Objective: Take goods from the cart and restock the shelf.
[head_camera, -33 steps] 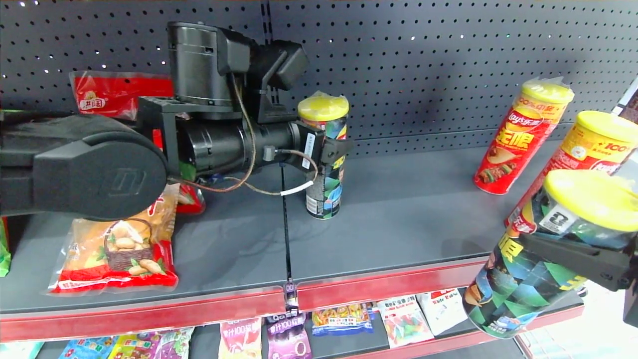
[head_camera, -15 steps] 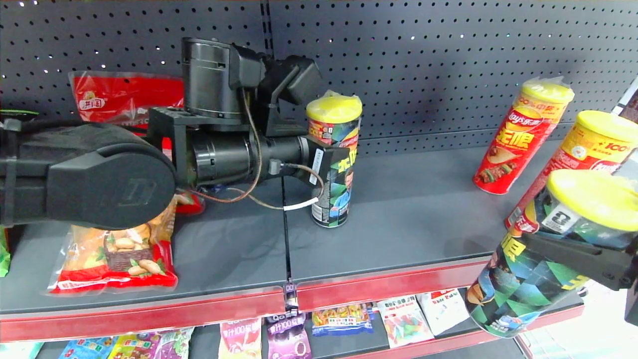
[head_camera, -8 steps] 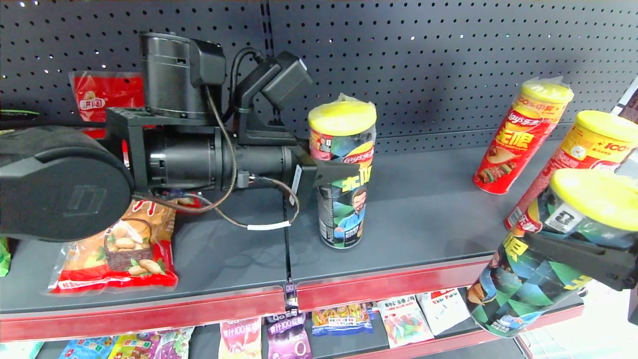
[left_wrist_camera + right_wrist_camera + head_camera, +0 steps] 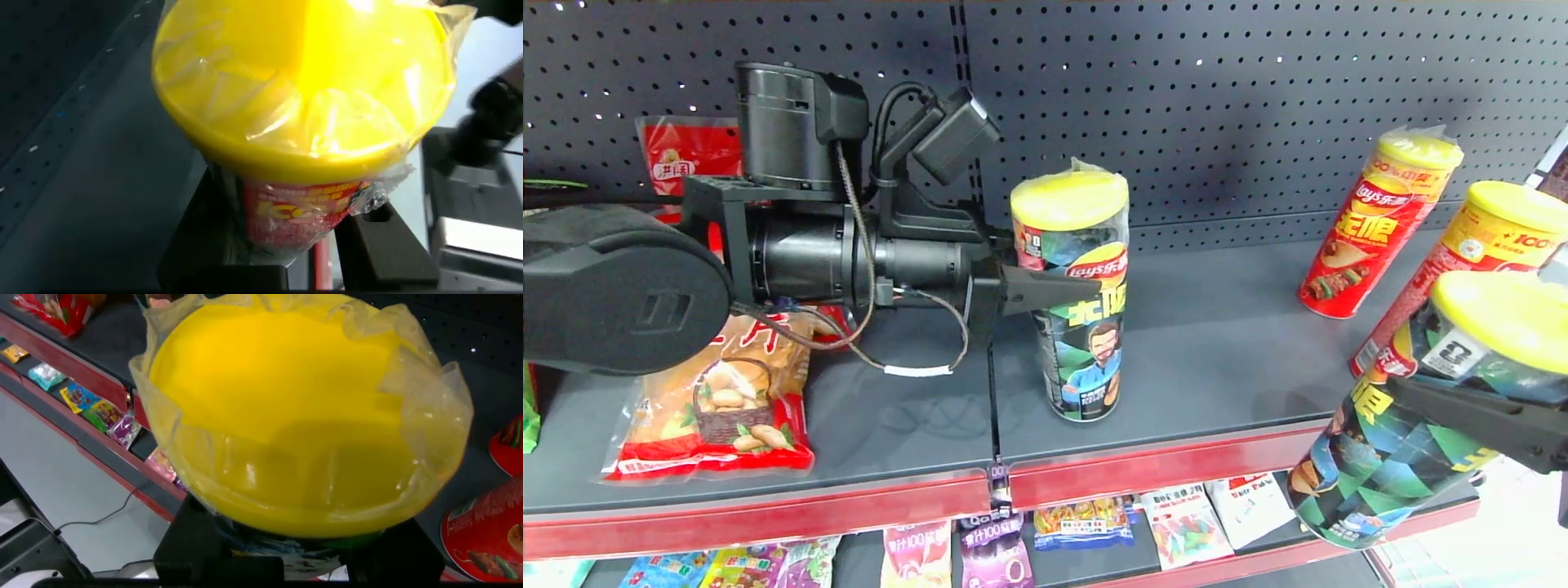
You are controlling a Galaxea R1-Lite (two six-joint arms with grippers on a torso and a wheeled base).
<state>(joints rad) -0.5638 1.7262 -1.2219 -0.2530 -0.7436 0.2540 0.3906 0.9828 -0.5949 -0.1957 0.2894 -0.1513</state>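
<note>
Head view: L gripper (image 4: 1068,282) jaws clamp upright green chip can (image 4: 1082,343) at shelf (image 4: 1217,359) front; R gripper (image 4: 1425,388) jaws hold tilted 2nd can (image 4: 1372,465).

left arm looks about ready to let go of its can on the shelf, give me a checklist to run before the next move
1. Grip: left gripper shut on the first can: ok.
2. Pose: first can upright: ok.
3. Support: its base fully down on the shelf deck: cannot tell.
4. Room: first can apart from the snack bag, with bare deck toward the red can: ok.
5. Other arm: right gripper shut on the second can, held tilted in front of the shelf's edge, apart from the first can: ok.
</note>
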